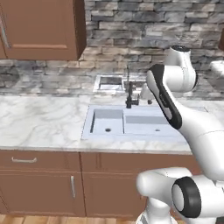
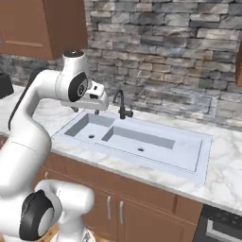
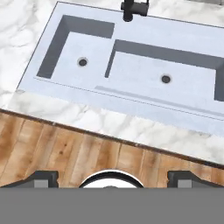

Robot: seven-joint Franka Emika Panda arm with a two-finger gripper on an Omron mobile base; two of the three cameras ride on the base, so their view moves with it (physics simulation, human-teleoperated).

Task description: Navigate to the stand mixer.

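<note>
Gripper (image 3: 112,178) wide open, holds nothing, hovering above the floor in front of the sink (image 3: 131,65).

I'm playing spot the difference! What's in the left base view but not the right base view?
Left base view: a drawer with a handle under the long counter left of the sink. Right base view: a dark appliance at the lower right, a black thing cut off at the left edge. Both: the sink, black faucet, stone wall and white arm.
</note>
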